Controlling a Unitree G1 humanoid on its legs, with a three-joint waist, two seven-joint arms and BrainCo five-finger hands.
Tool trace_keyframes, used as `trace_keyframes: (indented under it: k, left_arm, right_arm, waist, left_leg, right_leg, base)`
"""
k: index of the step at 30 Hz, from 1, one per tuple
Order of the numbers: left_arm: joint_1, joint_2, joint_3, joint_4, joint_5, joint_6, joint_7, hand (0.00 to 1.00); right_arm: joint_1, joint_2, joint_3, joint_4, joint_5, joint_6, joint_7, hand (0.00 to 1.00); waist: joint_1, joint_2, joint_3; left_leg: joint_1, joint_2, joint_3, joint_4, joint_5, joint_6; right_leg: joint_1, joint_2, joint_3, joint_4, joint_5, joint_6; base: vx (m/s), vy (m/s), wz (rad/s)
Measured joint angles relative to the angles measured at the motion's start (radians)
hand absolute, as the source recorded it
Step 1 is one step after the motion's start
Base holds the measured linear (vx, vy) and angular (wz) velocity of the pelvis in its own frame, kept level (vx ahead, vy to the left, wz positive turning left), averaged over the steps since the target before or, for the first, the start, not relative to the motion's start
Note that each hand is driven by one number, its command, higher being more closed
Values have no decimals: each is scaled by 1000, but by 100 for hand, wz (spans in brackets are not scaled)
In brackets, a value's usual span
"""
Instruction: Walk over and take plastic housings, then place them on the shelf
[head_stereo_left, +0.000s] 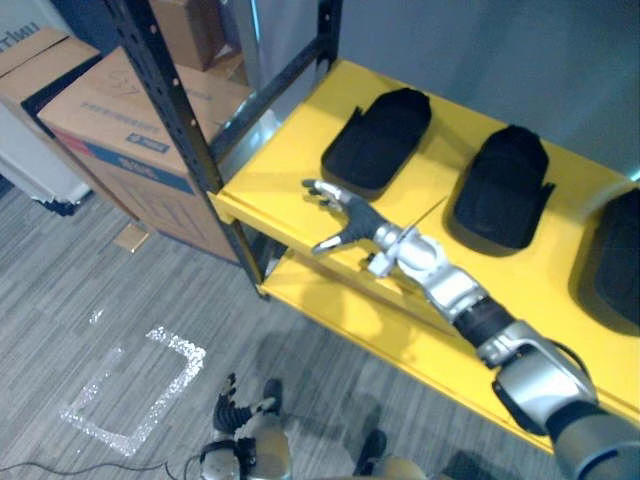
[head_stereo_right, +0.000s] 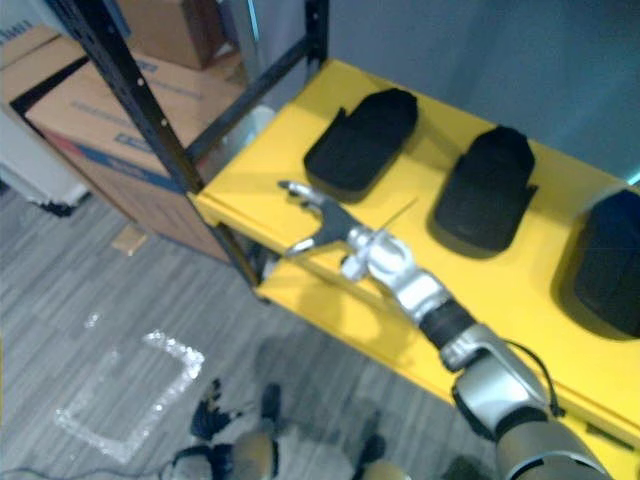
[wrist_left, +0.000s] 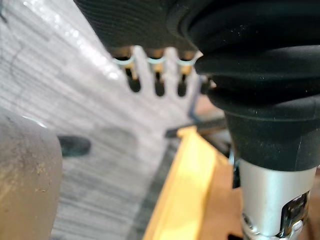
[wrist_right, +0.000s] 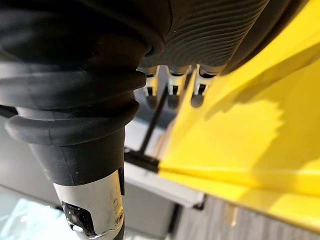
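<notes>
Beside the robot's leg, the left hand (head_stereo_left: 237, 402) is hanging with relaxed fingers and is holding nothing. Further out, the right hand (head_stereo_left: 352, 218) is hovering over the front edge of the yellow shelf (head_stereo_left: 270, 180), its fingers spread straight and empty, near the left housing (head_stereo_left: 378, 138) but apart from it. Beyond the hand, this housing, the middle housing (head_stereo_left: 505, 185) and the right housing (head_stereo_left: 620, 255) are lying in a row on the shelf board.

Right hand (head_stereo_right: 330, 222) over front edge of yellow shelf (head_stereo_right: 258, 172), fingers (head_stereo_right: 300, 192) spread, holding nothing. Plastic housing (head_stereo_right: 360, 140) just beyond the fingertips; second housing (head_stereo_right: 487, 190) and third housing (head_stereo_right: 610, 262) off to their right.
</notes>
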Motion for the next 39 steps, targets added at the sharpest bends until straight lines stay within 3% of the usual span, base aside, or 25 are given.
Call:
trace_keyframes:
  k: [6, 25, 27, 31, 33, 35, 39]
  left_arm:
    - [-3, -1, 0, 3, 0, 0, 28, 0]
    - [-22, -2, 5, 24, -29, 14, 18, 0]
    - [-24, -1, 10, 29, -29, 15, 16, 0]
    - [-29, 0, 32, 46, -26, 16, -8, 0]
    - [-29, 1, 53, 53, -24, 16, -21, 0]
    - [-30, 1, 68, 59, -25, 16, -24, 0]
    - [-38, 3, 97, 109, -25, 33, -26, 0]
  right_arm:
    - [-22, 6, -25, 70, -60, 0, -44, 0]
    - [-78, 2, -88, 105, -88, 11, -32, 0]
    - [-73, -27, -58, 36, -31, 15, 3, 0]
    - [-64, -183, 104, -297, 218, 25, 160, 0]
    - [-46, -249, 99, -434, 325, 39, 223, 0]
    - [0, -310, 9, -552, 407, 38, 245, 0]
    - [110, -319, -484, -634, 504, 11, 211, 0]
  waist:
    - [1, 0, 0]
    - [4, 12, 10]
    - [-1, 14, 11]
    - [-22, 9, 13]
    - [-34, -1, 12]
    - [-39, -6, 9]
    - [-88, -15, -5]
  left_leg:
    - [-6, -1, -5, 0, 0, 0]
    - [-11, -2, -25, 1, 3, 0]
    - [-11, -2, -24, 1, 3, 0]
    - [15, -3, -16, 1, 2, 0]
    - [30, -1, -6, 0, 2, 0]
    - [39, 2, 2, 0, 1, 0]
    - [80, 6, 31, -1, -4, 0]
  right_leg:
    - [-2, 0, -5, 0, -1, 1]
    - [4, 0, -26, 3, -6, 1]
    - [4, 0, -26, 4, -6, 1]
    - [29, -3, -24, 2, -10, 2]
    - [39, -4, -20, 2, -13, 3]
    - [42, -2, -8, 3, -13, 2]
    - [58, 1, 28, 2, -10, 4]
  base:
    - [0, 0, 1]
    - [0, -2, 3]
    - [0, 0, 0]
    - [0, 0, 0]
    - [-12, -11, -8]
    - [-31, -8, -15]
    - [-49, -6, -22]
